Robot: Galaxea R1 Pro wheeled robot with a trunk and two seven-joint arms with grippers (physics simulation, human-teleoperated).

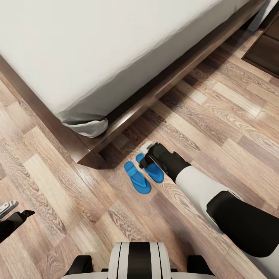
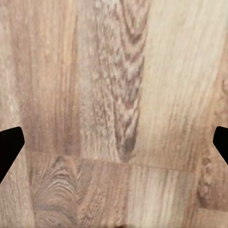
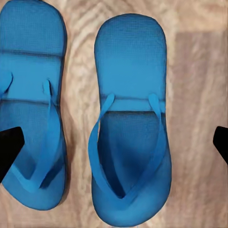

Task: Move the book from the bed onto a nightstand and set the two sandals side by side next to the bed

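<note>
Two bright blue sandals lie side by side on the wood floor just off the bed's foot corner: one [image 1: 137,178] fully visible, the other [image 1: 157,174] partly under my right gripper [image 1: 144,161]. In the right wrist view the sandals [image 3: 33,109] [image 3: 129,118] lie close and parallel, and my right gripper [image 3: 114,145] hovers open above them, holding nothing. The bed [image 1: 89,151] has a dark wood frame and pale mattress. My left gripper [image 1: 22,214] hangs open over bare floor [image 2: 114,142] at the lower left. The book is out of view.
A dark brown nightstand [image 1: 267,48] stands at the top right, beyond the bed's long side. A grey sheet corner [image 1: 87,126] droops over the frame. Open plank floor [image 1: 217,116] stretches to the right of the bed and around my base [image 1: 139,261].
</note>
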